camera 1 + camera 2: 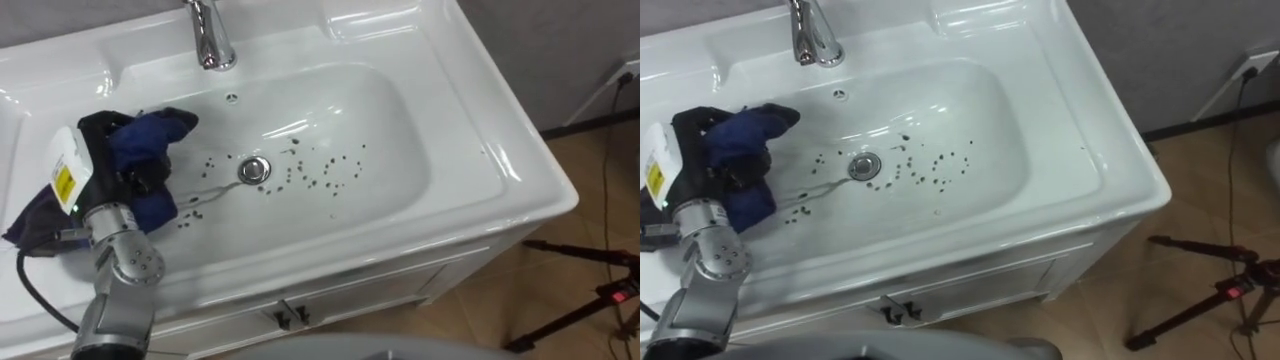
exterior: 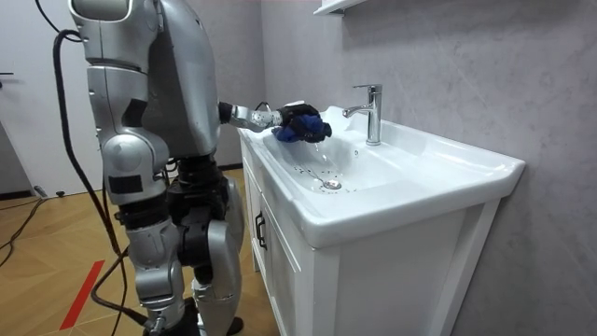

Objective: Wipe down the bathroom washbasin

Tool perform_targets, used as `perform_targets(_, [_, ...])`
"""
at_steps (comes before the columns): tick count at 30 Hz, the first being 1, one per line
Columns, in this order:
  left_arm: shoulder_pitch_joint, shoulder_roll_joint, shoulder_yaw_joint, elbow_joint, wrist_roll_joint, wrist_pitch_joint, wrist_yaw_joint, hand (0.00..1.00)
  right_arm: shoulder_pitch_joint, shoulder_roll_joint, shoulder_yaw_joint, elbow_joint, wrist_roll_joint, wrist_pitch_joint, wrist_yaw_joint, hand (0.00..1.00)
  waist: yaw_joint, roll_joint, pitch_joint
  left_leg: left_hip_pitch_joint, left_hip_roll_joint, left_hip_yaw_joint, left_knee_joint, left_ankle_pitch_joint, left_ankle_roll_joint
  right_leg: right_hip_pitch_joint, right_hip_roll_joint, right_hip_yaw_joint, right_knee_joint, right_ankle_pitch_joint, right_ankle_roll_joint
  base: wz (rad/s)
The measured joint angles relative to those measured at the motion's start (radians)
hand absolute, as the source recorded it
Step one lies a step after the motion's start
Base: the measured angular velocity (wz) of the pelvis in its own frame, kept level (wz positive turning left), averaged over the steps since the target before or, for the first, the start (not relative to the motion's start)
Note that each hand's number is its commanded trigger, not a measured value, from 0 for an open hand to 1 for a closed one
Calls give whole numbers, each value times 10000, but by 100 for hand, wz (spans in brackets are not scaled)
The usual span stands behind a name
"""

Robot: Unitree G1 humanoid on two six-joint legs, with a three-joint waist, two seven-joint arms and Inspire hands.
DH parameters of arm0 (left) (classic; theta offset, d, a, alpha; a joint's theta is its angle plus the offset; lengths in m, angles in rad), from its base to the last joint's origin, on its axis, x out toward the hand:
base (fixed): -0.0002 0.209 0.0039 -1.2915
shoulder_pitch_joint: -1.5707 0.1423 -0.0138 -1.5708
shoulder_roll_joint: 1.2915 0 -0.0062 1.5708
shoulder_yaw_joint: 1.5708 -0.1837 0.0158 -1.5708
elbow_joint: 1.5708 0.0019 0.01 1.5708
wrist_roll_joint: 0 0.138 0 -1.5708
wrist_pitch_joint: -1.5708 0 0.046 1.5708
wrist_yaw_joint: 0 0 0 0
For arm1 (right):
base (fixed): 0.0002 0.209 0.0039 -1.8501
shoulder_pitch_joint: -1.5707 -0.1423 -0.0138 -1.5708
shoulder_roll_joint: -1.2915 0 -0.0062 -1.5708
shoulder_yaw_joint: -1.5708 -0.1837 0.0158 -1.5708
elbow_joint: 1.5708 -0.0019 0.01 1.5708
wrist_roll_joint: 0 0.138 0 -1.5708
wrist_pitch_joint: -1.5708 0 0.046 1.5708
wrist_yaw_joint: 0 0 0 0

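I had the left hand (image 1: 100, 135) clenched round the blue cloth (image 1: 152, 135) at frame left. Dark specks (image 1: 335, 170) dotted the basin (image 1: 400, 140) around the drain (image 1: 254, 170), so I judged the wiping barely begun.

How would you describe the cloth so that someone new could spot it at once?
Start at the white basin and go to its left slope, left of the drain and below the tap. There the left hand grips a crumpled dark blue cloth. It is the one soft, coloured thing among white basin, metal and small dark specks.
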Motion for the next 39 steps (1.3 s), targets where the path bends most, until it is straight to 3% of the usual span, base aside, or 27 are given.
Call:
perform_targets(11, [47,-1,-428,20,105,21,-92,100,72,6,195,2,-164,74,52,0,-5,-72,33,-7,1,51,16,0,0,-20,-3,86,66,6,-10,0])
perform_targets(16, [207,1,-439,418,122,100,-365,100,73,9,186,-18,-158,230,344,0,-7,-57,9,4,28,244,29,0,0,-153,4,243,171,5,-12,-11])
perform_targets(18, [208,1,-464,1019,206,196,-544,100,114,9,185,-17,-126,234,403,0,-16,-47,-36,17,29,250,31,0,0,-138,7,254,180,5,-12,-7])
perform_targets(19, [176,13,-461,1173,210,462,-824,100,177,7,167,-33,-85,247,414,0,-14,-30,-83,31,29,254,29,0,0,-141,9,300,179,7,-14,-6])
perform_targets(23, [133,43,-459,1458,390,598,-1008,100,221,-40,156,-103,18,453,412,0,-26,51,-114,80,30,268,27,0,0,-133,16,431,194,11,-21,-8])
perform_targets(32, [123,39,-479,1758,913,1059,-1488,100,281,-42,146,-388,66,792,399,0,-128,272,-77,116,37,328,27,0,0,-146,19,478,238,16,-30,-1])
perform_targets(39, [-90,60,-401,2619,1657,1205,-1674,100,228,-48,86,-545,25,876,409,0,-301,234,-56,201,34,553,3,0,0,-179,14,678,268,-3,-22,-9])
